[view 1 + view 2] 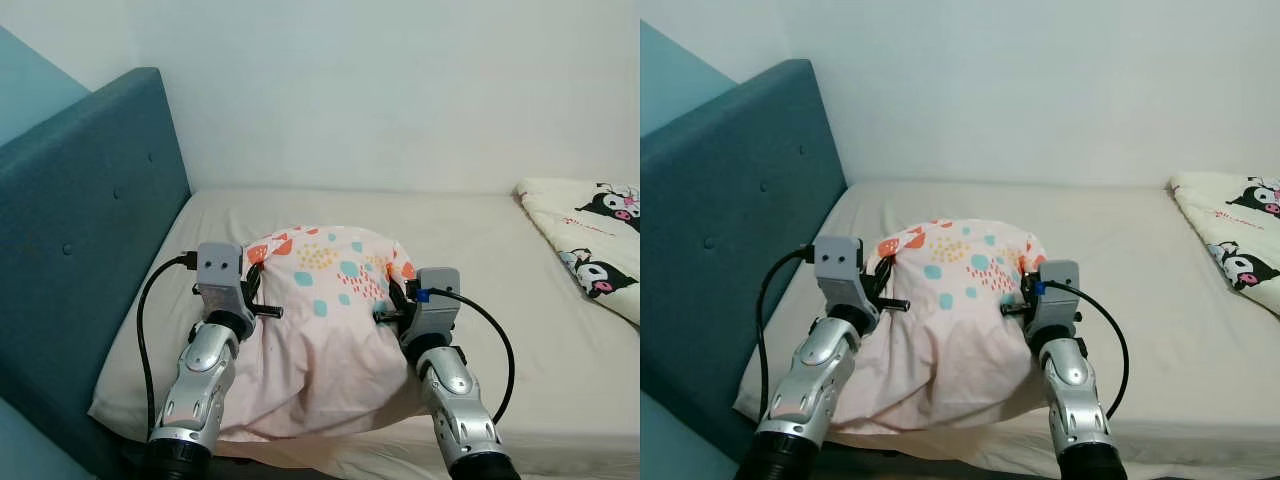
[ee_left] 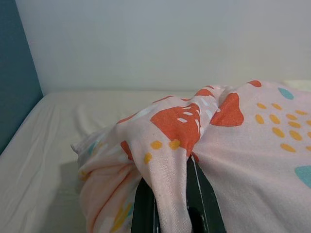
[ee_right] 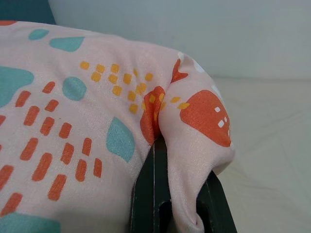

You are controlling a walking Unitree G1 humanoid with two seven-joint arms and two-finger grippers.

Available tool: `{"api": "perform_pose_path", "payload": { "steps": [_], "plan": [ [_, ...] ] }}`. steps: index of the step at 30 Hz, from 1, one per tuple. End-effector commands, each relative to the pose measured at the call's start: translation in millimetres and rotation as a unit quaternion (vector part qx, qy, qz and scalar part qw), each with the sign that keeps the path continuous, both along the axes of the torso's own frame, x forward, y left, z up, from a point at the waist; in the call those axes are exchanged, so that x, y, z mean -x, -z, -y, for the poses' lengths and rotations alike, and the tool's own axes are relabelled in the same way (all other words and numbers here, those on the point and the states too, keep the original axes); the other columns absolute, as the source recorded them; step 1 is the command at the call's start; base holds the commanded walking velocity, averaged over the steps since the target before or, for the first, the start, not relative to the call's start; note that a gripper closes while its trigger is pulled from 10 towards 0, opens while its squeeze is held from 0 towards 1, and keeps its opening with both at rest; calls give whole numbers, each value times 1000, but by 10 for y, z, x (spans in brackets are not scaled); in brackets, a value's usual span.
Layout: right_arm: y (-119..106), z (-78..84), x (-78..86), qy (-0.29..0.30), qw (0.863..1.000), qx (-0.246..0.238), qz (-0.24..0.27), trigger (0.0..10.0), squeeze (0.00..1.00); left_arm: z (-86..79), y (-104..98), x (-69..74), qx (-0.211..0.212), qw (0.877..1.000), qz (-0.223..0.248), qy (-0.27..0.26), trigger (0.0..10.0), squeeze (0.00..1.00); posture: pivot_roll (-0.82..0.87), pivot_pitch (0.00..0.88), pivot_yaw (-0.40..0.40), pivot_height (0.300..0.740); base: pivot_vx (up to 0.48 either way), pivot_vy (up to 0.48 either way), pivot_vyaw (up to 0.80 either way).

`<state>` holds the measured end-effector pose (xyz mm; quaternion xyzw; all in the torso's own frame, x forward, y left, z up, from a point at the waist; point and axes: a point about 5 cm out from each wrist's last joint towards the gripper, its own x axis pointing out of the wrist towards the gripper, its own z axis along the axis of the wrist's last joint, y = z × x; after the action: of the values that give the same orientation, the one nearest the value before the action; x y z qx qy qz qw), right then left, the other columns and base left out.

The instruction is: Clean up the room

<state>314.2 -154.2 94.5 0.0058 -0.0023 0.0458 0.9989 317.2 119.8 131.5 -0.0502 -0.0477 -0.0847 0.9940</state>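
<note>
- Bed (image 1: 520, 300) comes first: its pale sheet runs back to the wall, with a blue padded headboard (image 1: 90, 250) along your robot's left.
- A cartoon-print quilt (image 1: 600, 240) lies bunched at the far right edge of the bed, well apart from your arms.
- The pillow (image 1: 320, 340), pink with orange, teal and yellow marks, sits on the near part of the bed between both arms. Its far end is lifted clear while the near end drapes toward the bed's edge. You are probably holding it by two corners to carry it flat and set it by the headboard.
- Your left gripper (image 1: 255, 270) has its fingers (image 2: 146, 208) closed on the pillow's left corner; the cloth folds over and between them.
- Your right gripper (image 1: 395, 290) does the same on the other corner, fingers (image 3: 146, 194) clamped with fabric pinched in the narrow gap.
</note>
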Motion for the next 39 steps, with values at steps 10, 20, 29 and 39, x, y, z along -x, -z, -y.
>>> {"api": "perform_pose_path", "payload": {
  "steps": [10, 20, 29, 39],
  "plan": [
    [-26, 21, -15, 0, 1000, 2, 4, 10000, 0, -18, -149, 0, 1, 999, 40, 1, 10000, 0, 10, 0, -53, 740, 145, 0, 0],
    [-40, -13, -39, -7, 1000, 3, 4, 10000, 0, -36, -148, 22, 6, 999, 42, -2, 10000, 0, 15, 0, -66, 740, 337, 0, 0],
    [-47, -18, -45, -12, 1000, 6, 4, 10000, 0, -42, -147, 38, 14, 999, 45, -7, 10000, 0, 12, 0, -63, 740, 291, 0, 0],
    [-37, -18, -33, -11, 1000, 5, 3, 10000, 0, -46, -159, 36, 14, 999, 48, -6, 10000, 0, 14, 0, -60, 740, 0, 0, 0]
  ]
}}
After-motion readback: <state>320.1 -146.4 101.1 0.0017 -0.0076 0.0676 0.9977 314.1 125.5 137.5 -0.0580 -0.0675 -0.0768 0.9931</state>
